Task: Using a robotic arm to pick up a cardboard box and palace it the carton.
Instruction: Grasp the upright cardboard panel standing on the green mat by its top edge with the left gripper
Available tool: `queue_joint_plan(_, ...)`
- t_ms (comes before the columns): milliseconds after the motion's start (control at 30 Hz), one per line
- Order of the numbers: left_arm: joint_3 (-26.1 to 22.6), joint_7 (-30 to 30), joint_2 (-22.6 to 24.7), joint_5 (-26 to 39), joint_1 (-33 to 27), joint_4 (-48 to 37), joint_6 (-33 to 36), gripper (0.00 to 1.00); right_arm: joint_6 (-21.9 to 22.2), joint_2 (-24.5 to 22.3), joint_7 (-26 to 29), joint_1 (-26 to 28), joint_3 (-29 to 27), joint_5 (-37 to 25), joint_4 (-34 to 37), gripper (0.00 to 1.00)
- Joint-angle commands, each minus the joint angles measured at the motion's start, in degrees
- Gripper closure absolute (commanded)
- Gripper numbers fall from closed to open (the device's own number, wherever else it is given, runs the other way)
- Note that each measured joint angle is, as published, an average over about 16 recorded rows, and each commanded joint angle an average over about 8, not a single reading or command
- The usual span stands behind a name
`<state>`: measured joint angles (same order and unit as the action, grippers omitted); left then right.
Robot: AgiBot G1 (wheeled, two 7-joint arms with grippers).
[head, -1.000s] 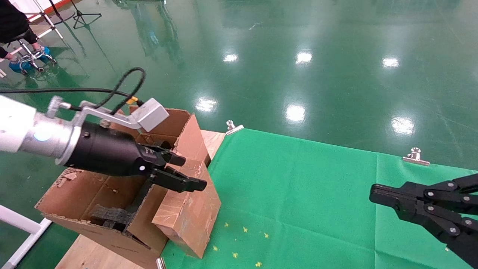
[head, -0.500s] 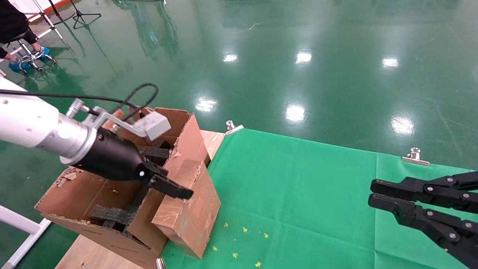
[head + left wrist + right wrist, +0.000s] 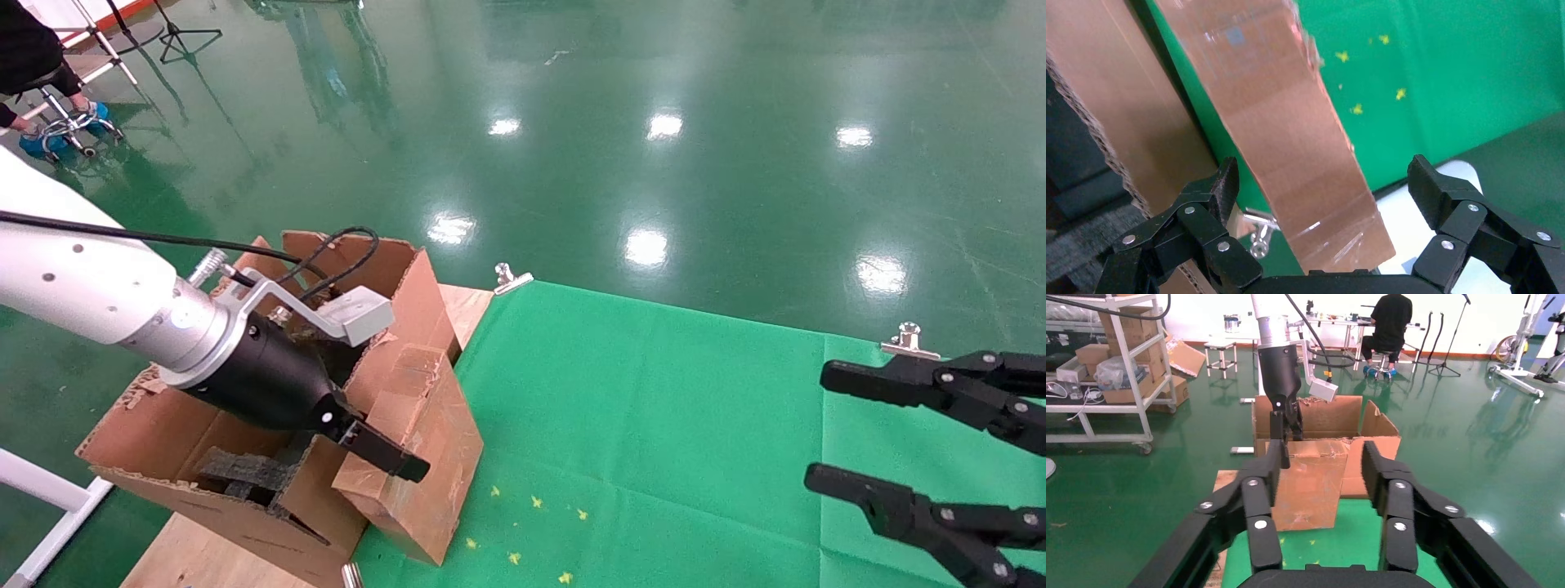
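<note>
Two fingers of the left gripper (image 3: 1321, 184) straddle the cardboard box (image 3: 409, 457), spread wide, gripping nothing. It stands just beside the carton (image 3: 163, 425) at the desk (image 3: 654, 425) edge, directly under that gripper, long axis sloping away from it. Right gripper (image 3: 825, 433) sits well apart, open. Since a second ago the left arm has dropped and its fingers have stayed open; the right's have spread.

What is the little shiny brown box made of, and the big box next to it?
The cardboard box looks like brown cardboard wrapped in glossy tape: light glints off its wrinkled film. The carton looks like plain corrugated cardboard, matte, with ragged torn edges. The dark blocks inside seem to be foam.
</note>
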<state>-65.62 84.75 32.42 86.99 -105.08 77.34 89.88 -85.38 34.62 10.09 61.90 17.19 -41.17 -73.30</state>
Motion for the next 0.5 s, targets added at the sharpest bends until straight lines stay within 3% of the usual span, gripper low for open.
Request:
queue_joint_plan(33, -1.2, 0.3, 0.2, -0.3, -0.4, 0.0, 0.0, 0.68, 0.0, 0.0, 0.0, 0.0, 0.0, 0.0, 0.0, 0.0)
queue_joint_plan(100, -1.6, 0.4, 0.3, -0.3, -0.6, 0.0, -0.1, 0.93, 0.0, 0.0, 0.0, 0.0, 0.0, 0.0, 0.0, 0.0)
queue_joint_plan(133, -1.6, 0.4, 0.3, -0.3, -0.6, 0.0, -0.1, 0.98, 0.0, 0.0, 0.0, 0.0, 0.0, 0.0, 0.0, 0.0)
queue_joint_plan(500, -0.8, 0.3, 0.2, -0.3, -0.2, 0.0, -0.1, 1.0, 0.0, 0.0, 0.0, 0.0, 0.0, 0.0, 0.0, 0.0)
